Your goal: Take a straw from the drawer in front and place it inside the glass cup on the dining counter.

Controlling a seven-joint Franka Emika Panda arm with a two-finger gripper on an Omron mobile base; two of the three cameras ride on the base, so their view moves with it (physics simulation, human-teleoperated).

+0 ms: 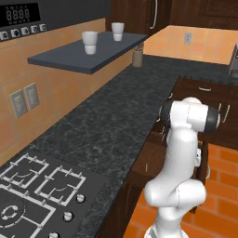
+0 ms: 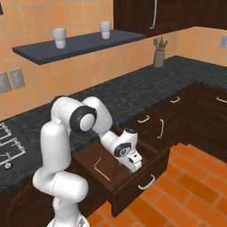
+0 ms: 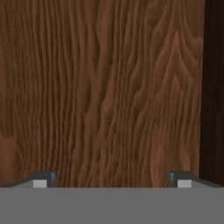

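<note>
Drawer [image 2: 133, 177]: pulled out, lower centre of the right base view; plain wood floor exposed, pale handle on its front.
Straw [image 2: 102, 169]: lies flat on the drawer floor, left part of the drawer, bent end toward the back; thin and red-pink.
Gripper [image 2: 135, 166]: down inside the drawer, right of the straw and apart from it; nothing between the fingers.
Claw state: spread wide; in the hand view the two fingertips [image 3: 41, 179] stand far apart at the bottom, bare wood grain between them.
Step in hand: reaching for the straw, in my judgement; grasp not yet made.
Advice: shift the hand leftward in the right base view until the straw sits between the tips, turn the wrist so the fingers cross the straw, descend close to the floor, then close.
Risk: so thin a straw may slip or roll aside; a tip may scrape the wood.
</note>
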